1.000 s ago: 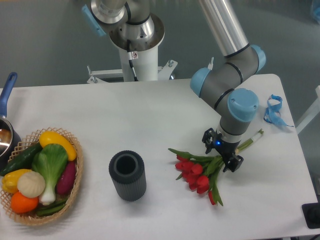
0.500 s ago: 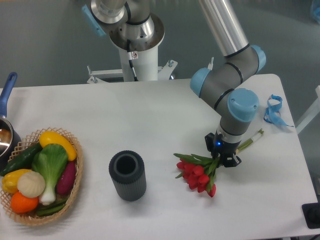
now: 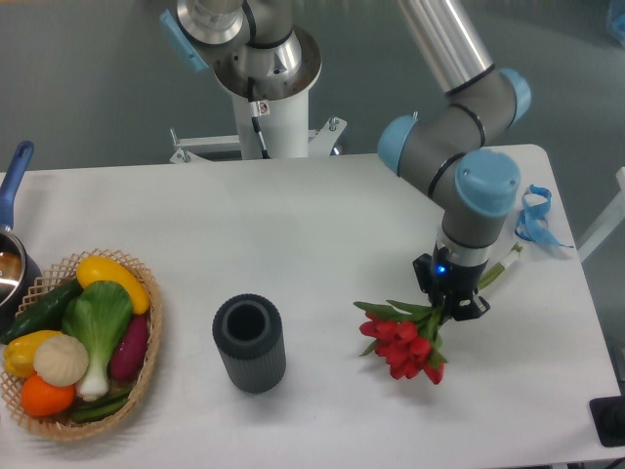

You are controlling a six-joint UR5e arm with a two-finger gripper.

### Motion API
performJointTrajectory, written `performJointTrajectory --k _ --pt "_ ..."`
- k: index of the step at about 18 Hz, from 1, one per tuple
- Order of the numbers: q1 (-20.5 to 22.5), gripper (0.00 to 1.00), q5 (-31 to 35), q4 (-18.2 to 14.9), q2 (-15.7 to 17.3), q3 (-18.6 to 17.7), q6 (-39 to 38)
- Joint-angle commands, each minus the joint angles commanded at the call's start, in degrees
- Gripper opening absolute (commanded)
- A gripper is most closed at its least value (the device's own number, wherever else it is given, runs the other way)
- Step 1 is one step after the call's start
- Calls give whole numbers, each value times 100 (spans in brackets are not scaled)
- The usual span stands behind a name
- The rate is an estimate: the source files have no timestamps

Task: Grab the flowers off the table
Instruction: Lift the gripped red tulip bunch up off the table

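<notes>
Camera view: black two-finger gripper (image 3: 451, 304) was clamped on red tulip bunch's (image 3: 405, 344) green stems near white table's (image 3: 293, 234) right edge; grasp looked done, lifting begun.

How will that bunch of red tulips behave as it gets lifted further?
The flowers will probably droop at the heads, since the gripper pinches the thin stems well behind the blooms. They look light. Held near the middle, the bunch may tilt or swing.

— How's the light?
— Bright, even, from overhead; the table (image 3: 293, 225) reads near-white, slightly washed out.
— Shadows?
— Soft, short ones (darkest under the cup (image 3: 249, 344)); a glare streak on the arm (image 3: 444, 44).
— Sharpness?
— Mostly crisp; fine detail soft.
</notes>
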Motion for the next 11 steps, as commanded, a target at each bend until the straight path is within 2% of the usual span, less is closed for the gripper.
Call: performJointTrajectory --k 5,11 --pt "79 23 -1424 9 511 158 -1100" --pt "325 23 -3287 18 986 71 -1918"
